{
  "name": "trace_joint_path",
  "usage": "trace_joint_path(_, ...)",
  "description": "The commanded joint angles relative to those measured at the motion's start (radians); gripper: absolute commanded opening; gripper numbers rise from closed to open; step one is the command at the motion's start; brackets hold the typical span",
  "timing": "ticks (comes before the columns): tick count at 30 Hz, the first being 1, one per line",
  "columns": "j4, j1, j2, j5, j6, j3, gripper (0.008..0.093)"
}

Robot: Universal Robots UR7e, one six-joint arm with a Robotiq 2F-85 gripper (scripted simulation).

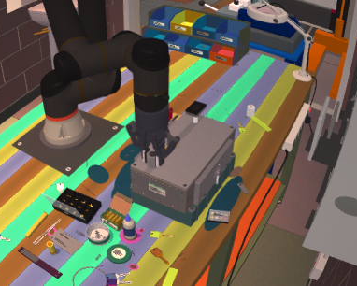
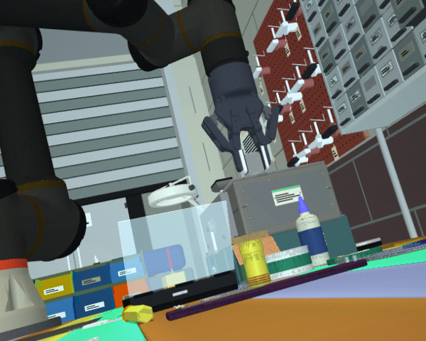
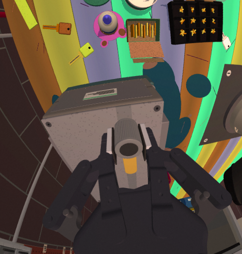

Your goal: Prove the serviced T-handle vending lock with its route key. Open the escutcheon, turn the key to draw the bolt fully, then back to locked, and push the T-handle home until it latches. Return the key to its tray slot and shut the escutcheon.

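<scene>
My gripper [image 3: 126,141] is closed around the grey ribbed knob [image 3: 126,138] that stands up from the top of the grey lock box [image 1: 184,161], pointing straight down near the box's near-left end [image 1: 152,156]. An orange tab [image 3: 130,164] shows on the box top just behind the knob. From the second side camera my fingers [image 2: 253,161] reach down to the box's top edge and the knob is hidden. Two loose keys lie on the bench in front of the box, one orange [image 3: 59,27] and one yellow-green [image 3: 83,52]. The keyway and the escutcheon are not in sight.
Behind the box stand coloured parts bins [image 1: 196,35] and a magnifier lamp [image 1: 268,16]. In front lie a black parts tray [image 1: 76,203], a glue bottle [image 1: 129,227], a box of brass pins [image 3: 142,30] and small tins. The arm's base plate [image 1: 65,138] sits to the left.
</scene>
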Motion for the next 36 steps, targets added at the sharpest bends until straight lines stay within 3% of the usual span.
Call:
trace_joint_path(1,-0.001,0.000,0.000,0.000,0.001,0.000,0.0080)
trace_joint_path(18,-0.001,0.000,0.000,0.000,0.130,0.000,0.0080)
trace_joint_path(36,-0.001,0.000,0.000,0.000,0.591,0.000,0.0080)
